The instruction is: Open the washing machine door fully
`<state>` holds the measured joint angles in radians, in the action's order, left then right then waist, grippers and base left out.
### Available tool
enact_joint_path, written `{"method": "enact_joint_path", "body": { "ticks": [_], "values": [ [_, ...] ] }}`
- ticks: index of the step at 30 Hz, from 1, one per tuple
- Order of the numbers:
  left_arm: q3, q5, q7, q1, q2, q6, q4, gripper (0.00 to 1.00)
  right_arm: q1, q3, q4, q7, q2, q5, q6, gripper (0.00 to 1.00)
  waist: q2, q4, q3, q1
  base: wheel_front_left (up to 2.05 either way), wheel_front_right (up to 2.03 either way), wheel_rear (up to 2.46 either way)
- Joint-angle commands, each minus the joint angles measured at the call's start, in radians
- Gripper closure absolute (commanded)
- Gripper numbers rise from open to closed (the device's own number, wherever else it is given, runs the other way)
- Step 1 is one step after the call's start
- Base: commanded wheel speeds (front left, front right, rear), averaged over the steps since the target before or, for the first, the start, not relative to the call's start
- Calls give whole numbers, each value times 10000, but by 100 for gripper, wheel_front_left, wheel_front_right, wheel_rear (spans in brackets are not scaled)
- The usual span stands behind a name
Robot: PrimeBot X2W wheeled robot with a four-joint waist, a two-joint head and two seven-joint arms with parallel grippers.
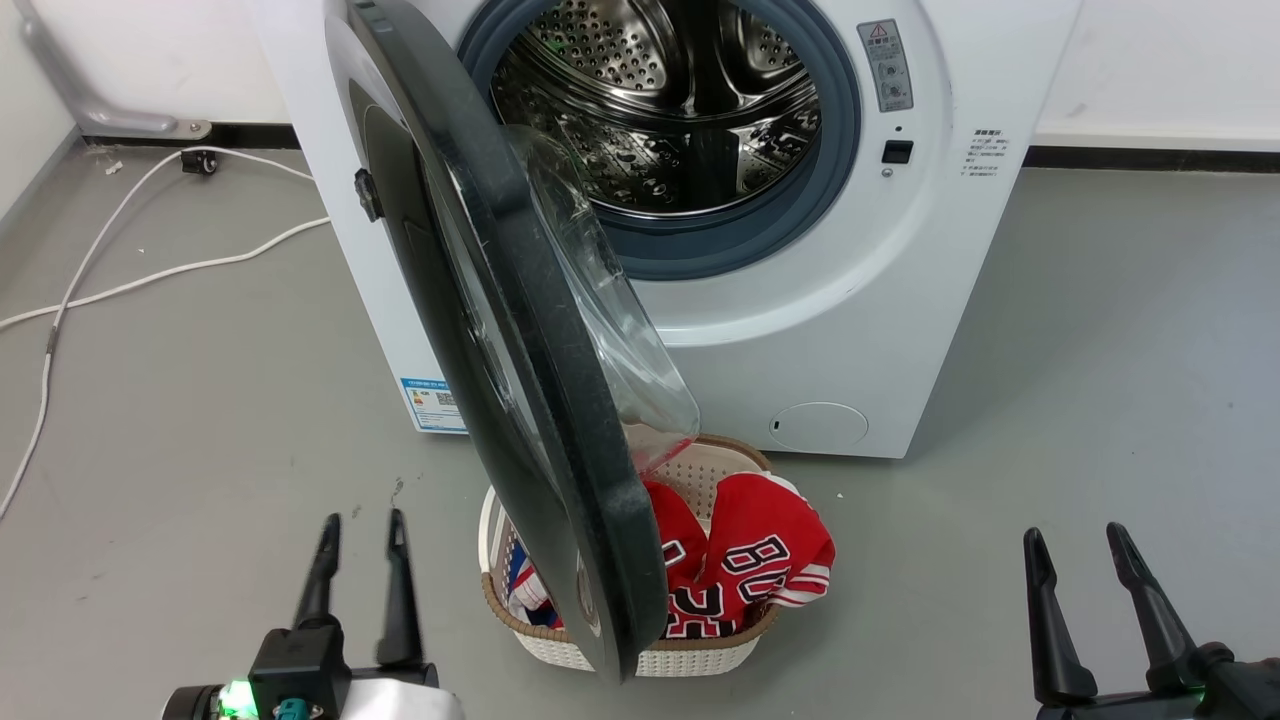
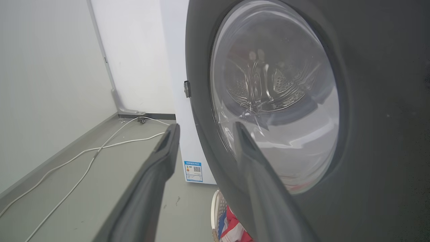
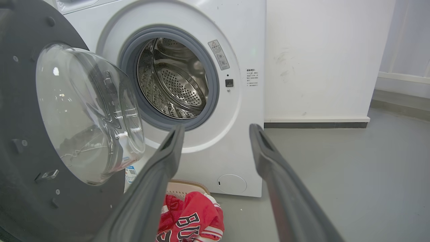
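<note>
The white washing machine [image 1: 800,330] stands ahead with its steel drum exposed. Its round black door [image 1: 520,330] is swung out about edge-on toward me, the clear glass bowl [image 1: 610,300] facing right. In the left wrist view the door's outer face [image 2: 369,101] looms close on the right. The right wrist view shows the door's inner side [image 3: 20,134] and the washing machine [image 3: 242,101]. My left gripper [image 1: 362,530] is open, low on the left, apart from the door. My right gripper [image 1: 1080,545] is open at the lower right, holding nothing.
A beige laundry basket [image 1: 690,655] with red jerseys sits on the grey floor under the door's lower edge. White cables [image 1: 120,270] trail across the floor on the left. A white wall runs behind the machine, and open floor lies to the right.
</note>
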<state>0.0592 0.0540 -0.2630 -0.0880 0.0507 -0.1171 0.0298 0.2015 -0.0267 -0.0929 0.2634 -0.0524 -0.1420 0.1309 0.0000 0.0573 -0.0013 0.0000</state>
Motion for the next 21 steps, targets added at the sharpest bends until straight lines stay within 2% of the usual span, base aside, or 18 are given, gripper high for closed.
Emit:
{"method": "enact_joint_path", "body": {
  "ticks": [1, 11, 21],
  "values": [
    [-27, -61, -27, 1, -8, -36, -77, 100, 1, 8, 37, 18, 39, -49, -2, 0, 0, -1, 1, 0, 0, 0, 0],
    [-27, -624, -27, 577, 114, -226, -1766, 100, -55, 10, 111, 18, 40, -97, -2, 0, 0, 23, -13, 0, 0, 0, 0],
    [849, -1086, -26, 1260, 372, -190, -3561, 100, -53, 109, 149, 18, 39, -172, -2, 0, 0, 30, -98, 0, 0, 0, 0]
  ]
}}
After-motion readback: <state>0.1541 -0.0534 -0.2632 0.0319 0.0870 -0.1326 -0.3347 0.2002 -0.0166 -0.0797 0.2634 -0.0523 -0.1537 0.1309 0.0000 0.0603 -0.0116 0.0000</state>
